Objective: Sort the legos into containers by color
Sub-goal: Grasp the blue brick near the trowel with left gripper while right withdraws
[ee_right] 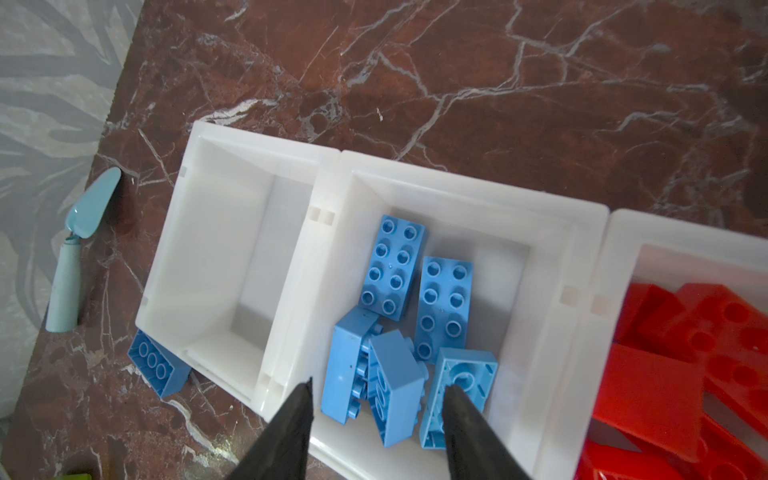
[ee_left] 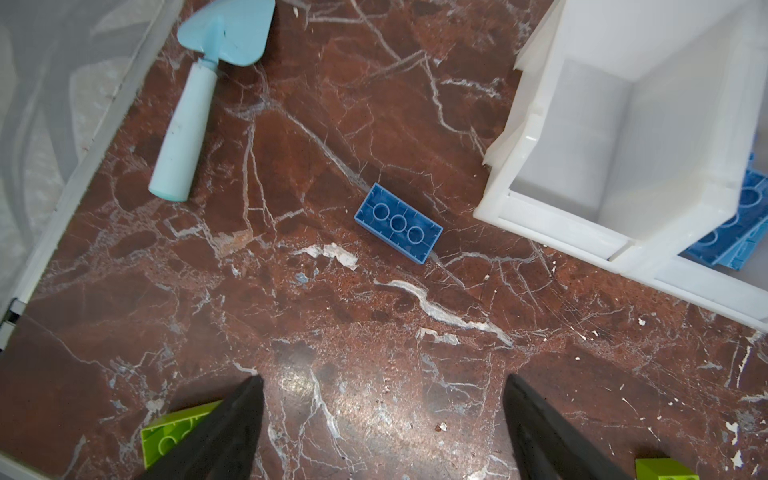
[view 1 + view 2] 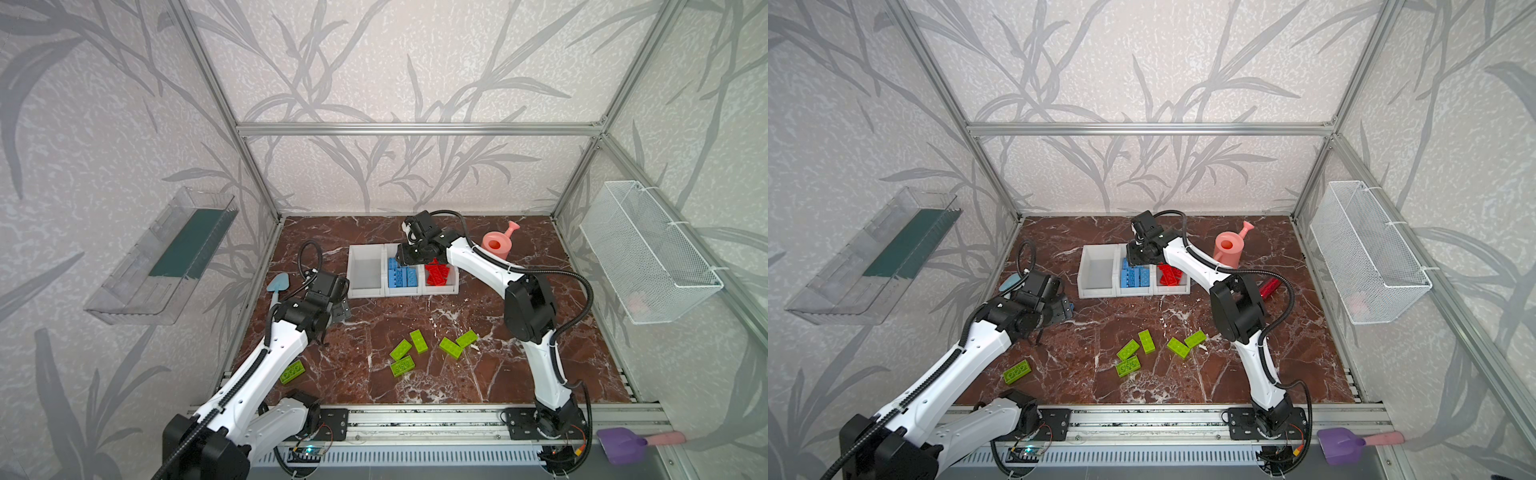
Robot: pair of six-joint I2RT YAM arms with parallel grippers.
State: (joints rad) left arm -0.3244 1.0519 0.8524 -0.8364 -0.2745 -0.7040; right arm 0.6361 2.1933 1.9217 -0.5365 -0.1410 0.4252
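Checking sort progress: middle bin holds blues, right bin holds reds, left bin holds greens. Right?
Wrong on the left bin: it is empty, as both top views show. The green legos lie loose on the table. Middle bin holds blues, right bin holds reds.

Both top views are being shot from high over the front rail, tilted down toward the back wall. The whole bench (image 3: 457, 386) and both arms are being covered, with near-identical framing, shifted slightly sideways. Left wrist view is being aimed almost straight down at the bench from close range, left pincer (image 2: 383, 377) in frame. Right wrist view is being aimed steeply down into the containers (image 1: 582, 257), also close, right pincer (image 1: 380, 383) in frame. Being shared by both wrist views: empty bin (image 2: 552, 220), loose blue lego (image 2: 397, 223), trowel (image 2: 187, 124).
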